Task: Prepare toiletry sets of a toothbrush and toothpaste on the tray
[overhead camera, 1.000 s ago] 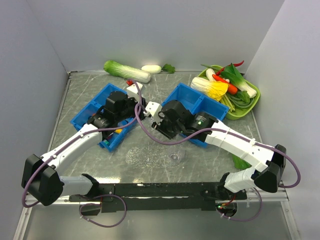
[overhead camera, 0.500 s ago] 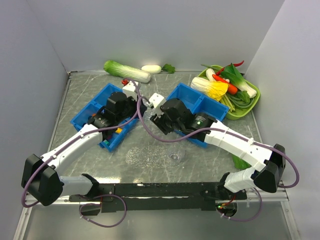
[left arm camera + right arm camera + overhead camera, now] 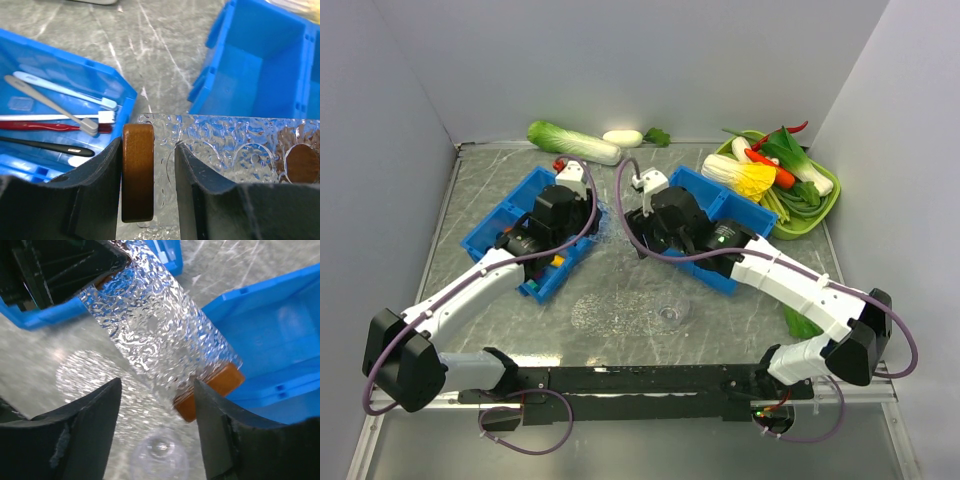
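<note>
Pale whitish-grey plastic toothbrush point(image 3: 50, 102) lying in left blue plastic bin point(image 3: 65, 70). Left gripper point(image 3: 147, 160) clamping brown wooden end block point(image 3: 138, 175) of clear bumpy rectangular tray point(image 3: 225, 145); tray bridging gap between bins. Right gripper point(image 3: 157, 390) hanging over far end, fingers point(image 3: 85, 430) apart, gripping nothing. Risk: one-ended hold letting tray twist, sagging onto right blue bin point(image 3: 280, 340).

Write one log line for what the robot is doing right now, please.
left end effector: shut on tray end | right end effector: open around tray | toothbrushes: in blue bin
</note>
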You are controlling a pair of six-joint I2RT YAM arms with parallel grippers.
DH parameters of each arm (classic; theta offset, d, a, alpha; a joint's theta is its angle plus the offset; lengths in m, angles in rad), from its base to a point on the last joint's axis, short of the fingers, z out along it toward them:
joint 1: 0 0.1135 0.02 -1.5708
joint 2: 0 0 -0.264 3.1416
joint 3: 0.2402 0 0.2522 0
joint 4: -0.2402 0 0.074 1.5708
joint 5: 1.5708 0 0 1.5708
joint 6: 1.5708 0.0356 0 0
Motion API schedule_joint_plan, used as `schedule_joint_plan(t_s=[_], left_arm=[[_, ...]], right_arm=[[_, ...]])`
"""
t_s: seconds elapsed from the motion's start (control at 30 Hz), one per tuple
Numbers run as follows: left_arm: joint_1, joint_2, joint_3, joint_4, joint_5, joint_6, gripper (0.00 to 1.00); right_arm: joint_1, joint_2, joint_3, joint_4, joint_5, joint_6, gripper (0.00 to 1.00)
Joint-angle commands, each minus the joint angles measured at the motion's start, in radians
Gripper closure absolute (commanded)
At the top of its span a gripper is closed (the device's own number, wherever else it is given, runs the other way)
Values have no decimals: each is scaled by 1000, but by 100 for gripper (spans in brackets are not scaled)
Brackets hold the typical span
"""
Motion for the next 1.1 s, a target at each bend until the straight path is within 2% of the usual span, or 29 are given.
schedule_joint_plan(t_s=[0.0,0.4,0.63,1.07], left_arm=[[1,-54,3,76,-65,-62,99],[-19,-46,5,72,-108,-70,99],[-25,-38,9,64,-127,-79,99],[-37,-45,5,68,-134,-96,99]], right_arm=[[-52,-6,35,58,-73,192,37],[-80,112,136,55,-101,321,46],[-79,186,185,-24,8,363,47],[-77,298,244,-37,92,396,48]])
